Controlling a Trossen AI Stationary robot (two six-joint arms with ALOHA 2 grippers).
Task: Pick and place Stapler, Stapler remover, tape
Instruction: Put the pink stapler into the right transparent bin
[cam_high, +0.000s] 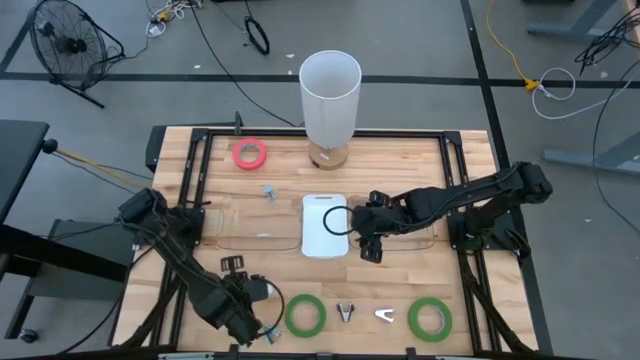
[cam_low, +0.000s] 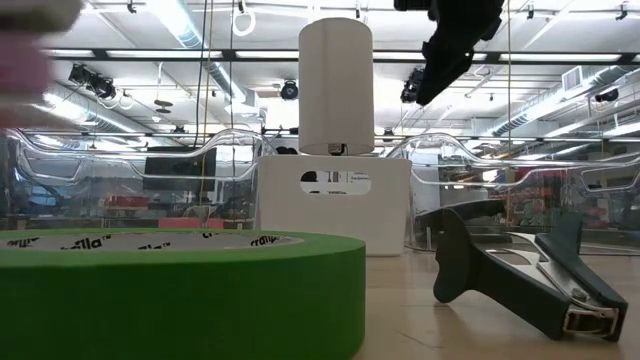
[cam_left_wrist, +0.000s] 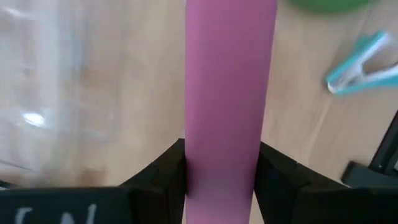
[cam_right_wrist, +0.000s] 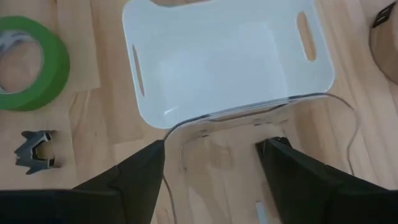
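Note:
My left gripper (cam_high: 255, 300) is near the table's front left, shut on a pink stapler, which shows blurred in the low view (cam_low: 30, 50). A pinkish-red tape roll (cam_high: 250, 153) lies flat at the far left. Two green tape rolls (cam_high: 305, 315) (cam_high: 428, 318) lie flat near the front edge, one also showing in the right wrist view (cam_right_wrist: 31, 62). A dark staple remover (cam_high: 345, 312) (cam_right_wrist: 34, 149) lies between them, beside a small white V-shaped thing (cam_high: 385, 315). My right gripper (cam_high: 370, 240) (cam_right_wrist: 211, 162) is open and empty beside the white bin (cam_high: 325, 245). My left gripper pinches the pink stapler between its two fingers (cam_left_wrist: 165, 168), one on each long side, with the stapler's pink body running straight out ahead of them. The low view shows the stapler above the table.
A tall white cylinder (cam_high: 330, 95) stands at the far middle. Clear plastic trays (cam_high: 255, 228) (cam_right_wrist: 323, 106) flank the white bin. A teal clip (cam_left_wrist: 360, 62) lies near my left gripper. A black frame (cam_high: 195, 160) runs along the table's sides.

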